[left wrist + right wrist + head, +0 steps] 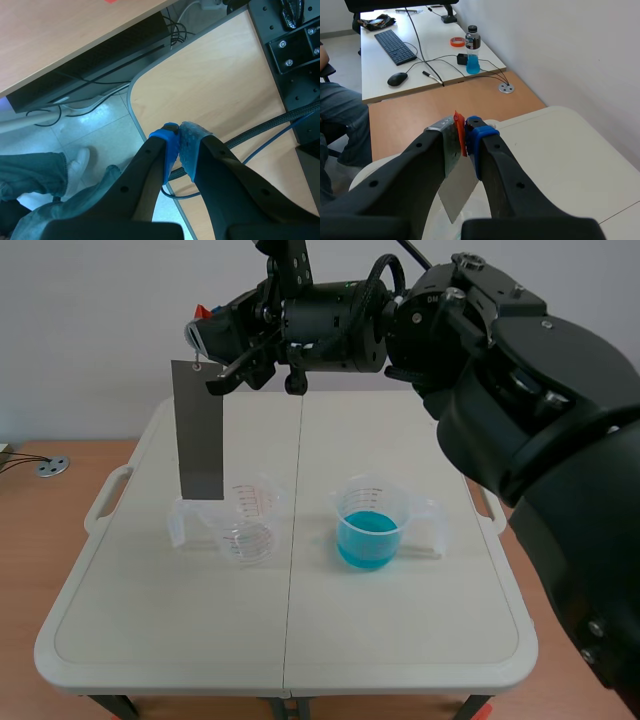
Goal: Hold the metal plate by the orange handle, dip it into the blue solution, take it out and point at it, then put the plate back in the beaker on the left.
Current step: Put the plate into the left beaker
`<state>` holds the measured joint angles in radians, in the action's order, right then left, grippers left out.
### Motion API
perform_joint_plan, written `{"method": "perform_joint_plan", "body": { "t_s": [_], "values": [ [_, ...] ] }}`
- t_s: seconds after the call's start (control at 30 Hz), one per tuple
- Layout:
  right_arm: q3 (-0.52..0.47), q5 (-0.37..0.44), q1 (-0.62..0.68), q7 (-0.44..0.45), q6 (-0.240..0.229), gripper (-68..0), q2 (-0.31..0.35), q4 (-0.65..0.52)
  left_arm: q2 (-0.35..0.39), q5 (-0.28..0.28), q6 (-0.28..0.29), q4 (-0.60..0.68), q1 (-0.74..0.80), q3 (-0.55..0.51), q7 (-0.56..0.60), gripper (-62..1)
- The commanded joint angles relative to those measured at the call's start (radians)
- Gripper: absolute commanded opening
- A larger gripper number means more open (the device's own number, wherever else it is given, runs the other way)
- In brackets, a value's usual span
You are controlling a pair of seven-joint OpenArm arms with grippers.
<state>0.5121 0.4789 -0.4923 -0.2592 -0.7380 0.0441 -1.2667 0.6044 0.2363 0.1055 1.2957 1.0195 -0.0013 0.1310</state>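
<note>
Cream and broad, the folding table (150, 600) stands against a pale wall and bears two clear plastic beakers side by side. Next in size is the right arm (520, 410), raised and reaching across the top of the scene from the right, past the middle. Its right gripper (465, 134) is clamped on the orange handle (459, 131), pinched between the two pads. From that handle the grey metal plate (199, 430) hangs upright above the left part of the table. Its lower edge is down at the rim of the empty left beaker (250, 532), on that beaker's left side. Whether it has passed inside the rim cannot be told. Just beside, to the right, the second beaker (385, 502) holds the blue solution (368, 538), well apart from the plate. The left gripper (179, 145) shows only in its own wrist view, away from the table over a wooden desk edge and floor, its pads pressed together on nothing.
</note>
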Motion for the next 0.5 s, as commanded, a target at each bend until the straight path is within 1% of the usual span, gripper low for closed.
{"method": "perform_joint_plan", "body": {
  "t_s": [0.0,0.47],
  "values": [
    [0.000,0.010,-0.023,0.022,-0.003,-66.0,-0.003,-0.015,0.006,0.006,-0.001,0.006,0.008,0.001,0.003,-58.2],
    [0.000,0.000,0.000,0.022,-0.003,-66.0,-0.002,-0.015,0.006,0.005,-0.002,0.006,0.008,0.001,0.003,-58.2]
  ]
}}
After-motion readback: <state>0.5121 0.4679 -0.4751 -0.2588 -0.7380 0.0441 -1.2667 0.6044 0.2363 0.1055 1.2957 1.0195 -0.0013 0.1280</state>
